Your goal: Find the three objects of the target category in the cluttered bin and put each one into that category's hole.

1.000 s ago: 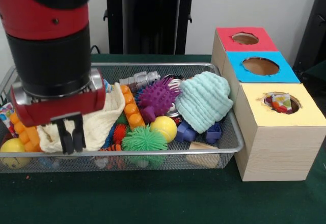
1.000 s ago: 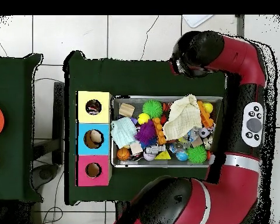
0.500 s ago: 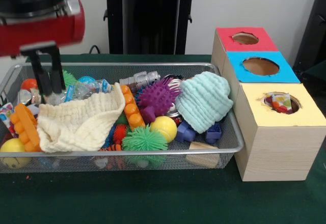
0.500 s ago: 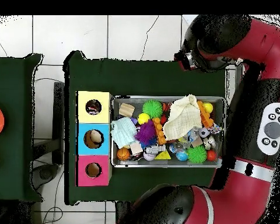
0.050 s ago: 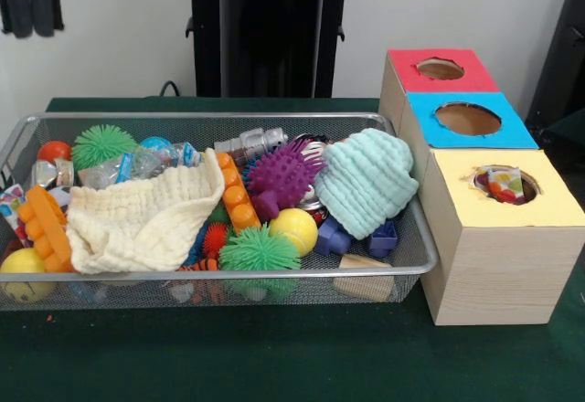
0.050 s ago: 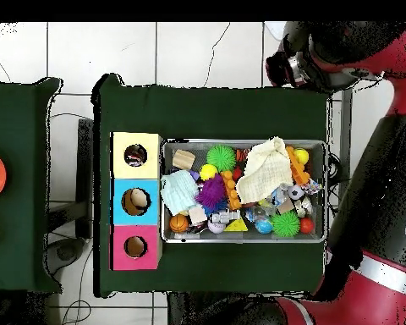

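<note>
presently, stock as i find it.

my gripper [image 5: 30,0]: raised at the upper corner of the front view, above and in front of the wire bin [image 5: 416,265]. two dark fingertips [image 5: 15,5] hang side by side with a thin gap, nothing between them; whether that counts as spread or drawn in i cannot tell.

bin contents, unsorted: cream cloth [image 5: 137,224] draped over the middle; mint knitted cloth [image 5: 366,183] leaning at the end nearest the boxes; purple spiky ball [image 5: 283,174]; two green spiky balls [image 5: 259,249], one at the front rim, one at the far back corner; yellow ball [image 5: 294,228]; orange linked beads [image 5: 233,192]; metal fitting [image 5: 251,143]; blue blocks [image 5: 334,238]; wooden block [image 5: 364,279].

boxes, just beside the bin: red hole [image 5: 440,68], blue hole [image 5: 467,118], yellow hole [image 5: 498,183]. the yellow one already shows something inside.

target category: not stated, so which pieces are mine is a judgement left open.

risks, as i judge them: the cream cloth covers much of the pile, so targets may lie hidden beneath; a descent into the heap could snag cloth along with a toy, or nudge the round balls away; a spiky ball may catch on a hole's rim.
</note>
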